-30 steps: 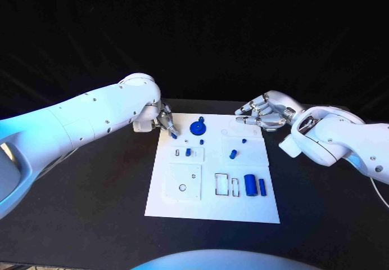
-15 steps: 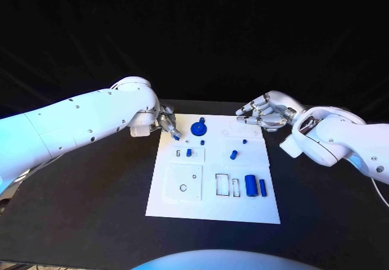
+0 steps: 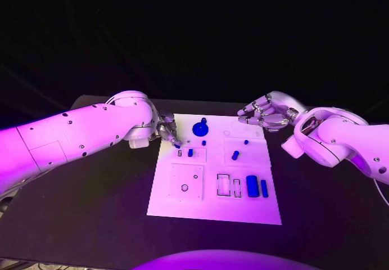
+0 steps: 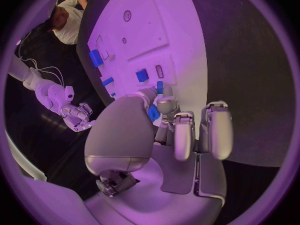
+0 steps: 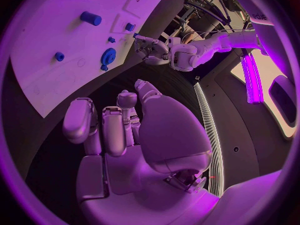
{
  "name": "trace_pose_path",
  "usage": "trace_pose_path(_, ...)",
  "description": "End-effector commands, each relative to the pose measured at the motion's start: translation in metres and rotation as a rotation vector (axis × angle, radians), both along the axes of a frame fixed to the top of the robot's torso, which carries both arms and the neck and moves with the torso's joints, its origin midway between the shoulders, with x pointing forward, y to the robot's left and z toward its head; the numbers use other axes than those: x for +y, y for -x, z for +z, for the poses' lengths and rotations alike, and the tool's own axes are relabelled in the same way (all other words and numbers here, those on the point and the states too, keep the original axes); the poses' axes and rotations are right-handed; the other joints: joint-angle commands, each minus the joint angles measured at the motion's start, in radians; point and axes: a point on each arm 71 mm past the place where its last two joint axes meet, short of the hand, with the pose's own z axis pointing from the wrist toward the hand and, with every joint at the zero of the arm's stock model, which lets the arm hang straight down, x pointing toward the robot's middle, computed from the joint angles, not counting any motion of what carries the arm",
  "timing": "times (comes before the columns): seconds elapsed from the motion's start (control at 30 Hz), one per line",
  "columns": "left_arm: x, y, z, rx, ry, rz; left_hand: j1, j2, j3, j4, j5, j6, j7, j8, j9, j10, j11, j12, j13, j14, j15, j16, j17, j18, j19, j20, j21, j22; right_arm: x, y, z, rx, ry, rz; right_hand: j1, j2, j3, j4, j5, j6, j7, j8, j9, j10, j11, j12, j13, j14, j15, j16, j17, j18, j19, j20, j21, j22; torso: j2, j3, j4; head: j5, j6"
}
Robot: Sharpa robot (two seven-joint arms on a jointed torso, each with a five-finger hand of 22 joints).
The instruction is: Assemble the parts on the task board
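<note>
- Left silver hand (image 3: 168, 130) pinches a small blue plastic peg (image 4: 153, 112), frame centre-left, over the white flat task board (image 3: 212, 209).
- Thin pinch, so it could slip or tilt going in.
- Right silver hand (image 3: 266, 114) is curled, holding nothing.

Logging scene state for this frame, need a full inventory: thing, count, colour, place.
task board: 1, white, middle of the table.
gear: 1, blue, far end of the board.
cylinder: 1, blue, near right of the board, beside a slimmer blue bar.
small parts: several, blue, mid-board, e.g. peg.
held part: 1, blue, pinched in the left hand's fingers at the board's far left edge.
table: 1, black.
left hand: holds the part.
right hand: fingers curled, holding nothing, past the board's far right corner.
</note>
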Motion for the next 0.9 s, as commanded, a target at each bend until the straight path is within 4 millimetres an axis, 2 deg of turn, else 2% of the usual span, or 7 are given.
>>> trace_pose_path(0.03,-0.003,0.003,-0.002,-0.024,0.014,-0.014,0.003,-0.011,0.139,-0.13,-0.001,0.011,-0.001,0.004,-0.001,0.013,-0.001,0.007,0.004,0.105,0.002,0.002,0.263,-0.009,0.061,0.001,0.007,0.154,0.001,0.0,-0.001,0.003,0.002,0.013,0.0,0.007,0.0,0.008,0.006,0.003,0.002,0.004,-0.002,-0.004,-0.002,0.001,-0.001,0.056,0.008,-0.002,0.05,0.011,-0.007,0.001,-0.004,0.001,0.001,-0.0007,-0.0018,0.002,0.0)
trace_pose_path(0.37,-0.006,0.009,-0.009,-0.013,0.011,-0.008,0.001,-0.013,0.144,-0.13,-0.001,0.013,-0.002,0.004,-0.001,0.015,-0.001,0.008,0.005,0.105,0.002,0.002,0.263,-0.009,0.061,0.0,0.007,0.155,0.001,0.0,-0.001,0.003,0.002,0.015,-0.001,0.007,-0.001,0.01,0.006,0.003,0.002,0.004,-0.002,-0.004,-0.002,0.002,-0.001,0.056,0.008,-0.001,0.051,0.011,-0.006,0.001,-0.003,0.002,0.001,0.0012,-0.0014,0.005,-0.004)
trace_pose_path(0.67,-0.007,0.01,-0.016,0.01,-0.009,-0.002,0.001,-0.014,0.146,-0.131,-0.001,0.013,-0.002,0.004,-0.001,0.016,-0.001,0.009,0.005,0.105,0.001,0.002,0.263,-0.009,0.061,0.0,0.007,0.154,0.001,0.001,-0.001,0.004,0.002,0.016,-0.001,0.007,-0.001,0.01,0.006,0.003,0.002,0.004,-0.002,-0.004,-0.002,0.002,-0.001,0.056,0.008,-0.001,0.051,0.011,-0.006,0.001,-0.003,0.002,0.001,0.0007,-0.0025,0.012,-0.004)
trace_pose_path(0.9,-0.007,0.012,-0.019,0.037,-0.027,-0.02,0.0,-0.015,0.148,-0.131,-0.001,0.014,-0.002,0.004,-0.001,0.016,-0.002,0.008,0.004,0.105,0.001,0.002,0.263,-0.009,0.061,0.0,0.007,0.155,0.001,0.001,-0.001,0.005,0.002,0.015,-0.001,0.007,-0.001,0.01,0.006,0.003,0.002,0.004,-0.002,-0.004,-0.002,0.002,-0.001,0.056,0.008,-0.001,0.051,0.011,-0.006,0.001,-0.003,0.002,0.001,0.0001,-0.0019,0.01,-0.007)
